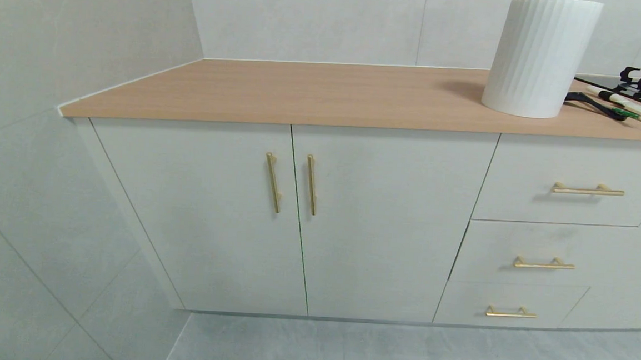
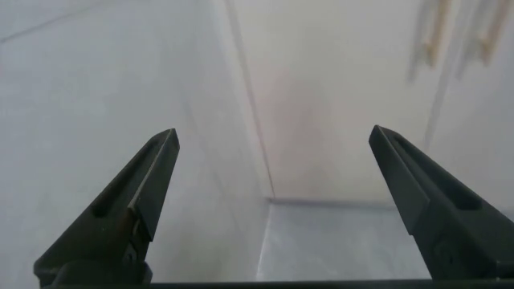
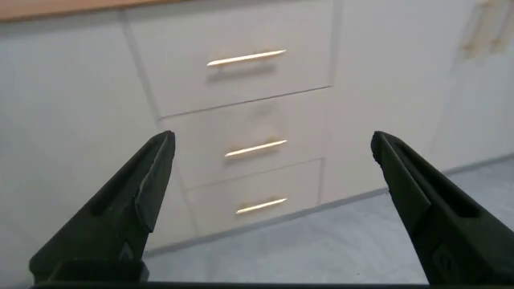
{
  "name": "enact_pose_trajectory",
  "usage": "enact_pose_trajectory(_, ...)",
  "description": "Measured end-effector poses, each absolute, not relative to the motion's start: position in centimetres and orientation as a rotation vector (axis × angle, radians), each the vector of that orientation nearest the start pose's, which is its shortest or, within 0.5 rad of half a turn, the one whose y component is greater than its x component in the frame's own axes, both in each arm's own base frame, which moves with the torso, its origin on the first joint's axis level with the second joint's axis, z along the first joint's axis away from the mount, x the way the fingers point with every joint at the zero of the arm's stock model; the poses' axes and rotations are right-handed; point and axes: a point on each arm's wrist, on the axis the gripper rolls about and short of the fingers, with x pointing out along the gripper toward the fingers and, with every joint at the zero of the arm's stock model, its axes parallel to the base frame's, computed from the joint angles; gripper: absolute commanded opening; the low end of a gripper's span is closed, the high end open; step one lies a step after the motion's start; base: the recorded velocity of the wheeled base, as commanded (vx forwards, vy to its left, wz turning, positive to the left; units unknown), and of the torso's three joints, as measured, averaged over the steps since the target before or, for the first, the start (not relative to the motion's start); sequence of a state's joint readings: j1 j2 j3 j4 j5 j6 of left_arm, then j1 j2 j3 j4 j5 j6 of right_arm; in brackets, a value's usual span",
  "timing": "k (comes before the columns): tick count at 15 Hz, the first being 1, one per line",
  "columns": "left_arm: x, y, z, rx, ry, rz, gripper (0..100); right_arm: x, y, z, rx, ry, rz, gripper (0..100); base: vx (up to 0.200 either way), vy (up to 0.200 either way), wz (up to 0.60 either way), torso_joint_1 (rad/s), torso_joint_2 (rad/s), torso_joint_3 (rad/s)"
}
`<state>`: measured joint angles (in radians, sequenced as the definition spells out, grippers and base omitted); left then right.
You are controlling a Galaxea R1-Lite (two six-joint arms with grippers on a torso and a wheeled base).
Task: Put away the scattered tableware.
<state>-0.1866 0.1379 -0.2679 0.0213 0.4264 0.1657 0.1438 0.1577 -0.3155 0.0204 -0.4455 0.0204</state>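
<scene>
- task looks unstarted: loose utensils [image 1: 579, 97] lie on the counter's [image 1: 303, 92] right end, just beside the white ribbed holder [image 1: 539, 54].
- left gripper [image 2: 273, 135] and right gripper [image 3: 272, 138] hang spread wide, holding nothing.

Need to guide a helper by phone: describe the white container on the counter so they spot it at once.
Start at the wooden countertop. Toward its right end, above the drawer stack, stands a tall white container. Its ribbed, upright cylinder towers over the slim utensils lying flat beside it.
</scene>
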Motion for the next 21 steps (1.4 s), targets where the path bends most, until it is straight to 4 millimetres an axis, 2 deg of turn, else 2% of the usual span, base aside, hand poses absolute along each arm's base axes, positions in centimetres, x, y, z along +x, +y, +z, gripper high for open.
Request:
enact_pose_trajectory(3,-4.0,1.2,15.0,0.085,-0.149,0.359,100,-4.4,-1.1,15.3,0.064,-0.179,-0.367,100,0.000,0.000,0.00,0.000,0.00,0.000)
enact_pose_trajectory(6,-4.0,0.9,13.1,0.086,-0.161,0.409,100,-3.7,-0.8,12.3,0.065,-0.175,-0.342,100,0.000,0.000,0.00,0.000,0.00,0.000)
enact_pose_trajectory(8,-3.3,0.8,11.5,0.077,-0.188,0.391,100,-2.8,-0.5,10.0,0.071,-0.152,-0.238,100,0.000,0.000,0.00,0.000,0.00,0.000)
enact_pose_trajectory(10,-2.8,0.6,10.1,0.045,-0.195,0.284,100,-2.4,-0.3,8.7,0.124,-0.099,-0.119,100,0.000,0.000,0.00,0.000,0.00,0.000)
enact_pose_trajectory(13,-2.3,0.3,8.0,0.025,-0.039,0.165,100,-2.3,0.0,8.1,0.112,-0.052,-0.015,100,0.000,0.000,0.00,0.000,0.00,0.000)
enact_pose_trajectory(17,-2.3,0.1,7.6,0.041,-0.003,0.056,100,-2.3,0.0,8.0,0.076,-0.043,0.007,100,0.000,0.000,0.00,0.000,0.00,0.000)
enact_pose_trajectory(21,-2.3,0.1,7.6,0.057,-0.001,0.042,100,-2.3,0.0,8.0,0.072,-0.042,0.021,100,0.000,0.000,0.00,0.000,0.00,0.000)
